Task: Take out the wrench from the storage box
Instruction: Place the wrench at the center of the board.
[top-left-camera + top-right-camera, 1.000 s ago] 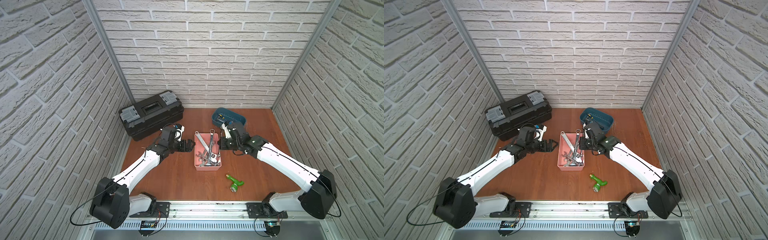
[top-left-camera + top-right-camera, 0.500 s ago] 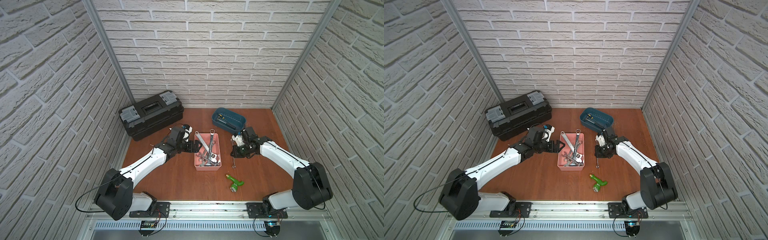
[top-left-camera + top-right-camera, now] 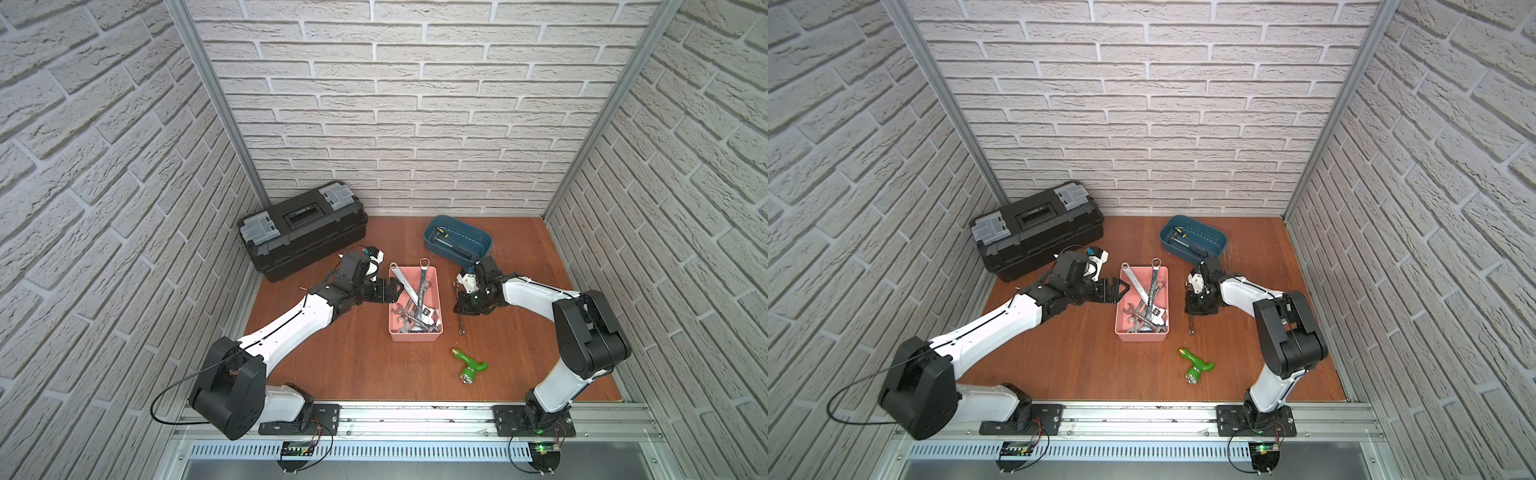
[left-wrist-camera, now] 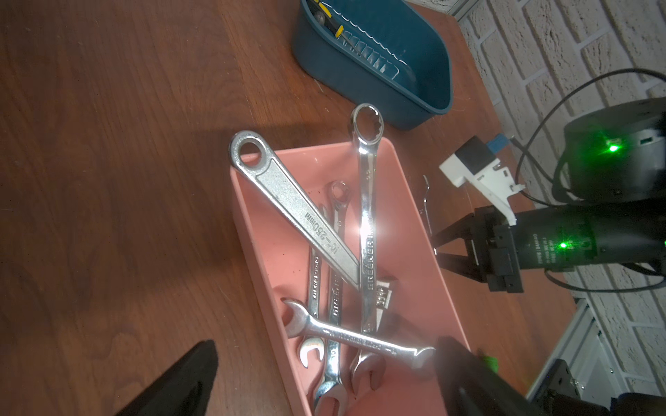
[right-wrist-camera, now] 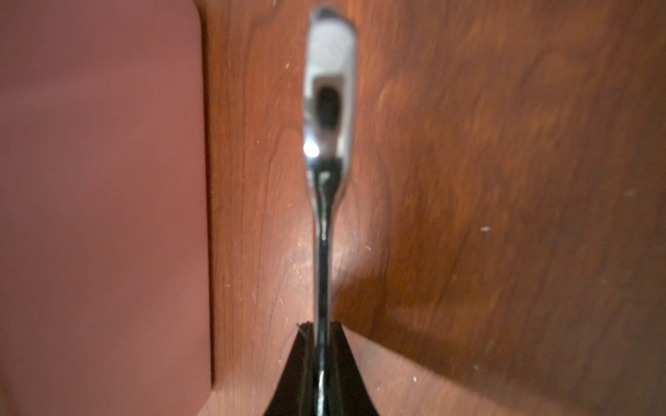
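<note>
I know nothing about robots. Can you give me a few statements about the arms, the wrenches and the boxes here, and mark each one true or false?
1. The right gripper is shut on a small wrench. True.
2. The pink storage box is empty. False: several wrenches lie in it.
3. The left gripper is clamped on a wrench. False: it is open and holds nothing, at the box's outer side wall.
4. The black toolbox has its lid closed. True.
5. The held wrench hangs over the blue tub. False: it is over the bare table, beside the storage box.
</note>
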Controlling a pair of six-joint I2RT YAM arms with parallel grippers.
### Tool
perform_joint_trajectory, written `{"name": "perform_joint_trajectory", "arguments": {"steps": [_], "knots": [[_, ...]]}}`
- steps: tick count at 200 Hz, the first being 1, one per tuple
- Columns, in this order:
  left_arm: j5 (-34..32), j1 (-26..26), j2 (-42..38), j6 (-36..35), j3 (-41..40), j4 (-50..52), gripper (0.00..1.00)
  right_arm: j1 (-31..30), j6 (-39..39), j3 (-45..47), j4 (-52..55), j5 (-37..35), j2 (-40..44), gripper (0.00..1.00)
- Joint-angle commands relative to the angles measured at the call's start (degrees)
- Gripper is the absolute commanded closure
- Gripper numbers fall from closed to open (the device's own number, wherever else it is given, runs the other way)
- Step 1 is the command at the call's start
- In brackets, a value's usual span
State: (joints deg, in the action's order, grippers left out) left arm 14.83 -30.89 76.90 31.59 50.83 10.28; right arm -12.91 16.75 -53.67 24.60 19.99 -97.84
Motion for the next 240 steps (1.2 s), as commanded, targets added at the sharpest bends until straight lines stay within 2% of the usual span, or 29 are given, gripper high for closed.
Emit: {"name": "perform_joint_trajectory", "arguments": {"steps": [1,29,45,74,109,133,164,187,221,240], "knots": [[-0.76,-0.31,0.15,-0.31,1.2,-0.26,0.01,0.95,1.58,0.58,-3.48,-0.65,-0.93,0.85],[-0.85,-0.25,0.12,-0.38,1.25,-0.02,0.02,1.83,2.71,0.68,-2.89,-0.94,-1.86,0.82],[-0.86,-0.22,0.18,-0.39,1.24,0.15,0.02,2.12,3.52,1.26,-3.21,-1.62,-1.67,0.77],[-0.65,-0.05,0.09,-0.46,1.51,0.42,0.02,2.98,3.55,1.33,-2.25,-2.23,-0.5,0.76],[-0.15,0.63,-0.27,-1.48,2.58,1.99,0.02,3.07,2.33,-0.58,1.9,-3.71,5.59,0.68],[0.24,1.94,-1.17,-2.47,3.14,3.75,0.02,2.41,3.98,-1.3,2.98,-1.87,11.81,0.64],[0.73,4.07,-3.17,-3.15,2.83,5.07,0.02,-1.66,8.92,-2.72,4.26,-2.87,19.23,0.58],[1.16,5.45,-4.15,-3.6,2.46,5.71,0.02,-7.3,12.32,-4.54,3.76,-5.44,21.61,0.51],[1.81,6.51,-4.85,-3.48,1.89,5.56,0.02,-15.96,17.07,-7.29,-0.38,-8.48,18.32,0.5],[2.33,6.5,-4.84,-2.84,1.22,4.73,0.02,-18.1,19.63,-7.83,-2.74,-9.73,14.97,0.5]]}}
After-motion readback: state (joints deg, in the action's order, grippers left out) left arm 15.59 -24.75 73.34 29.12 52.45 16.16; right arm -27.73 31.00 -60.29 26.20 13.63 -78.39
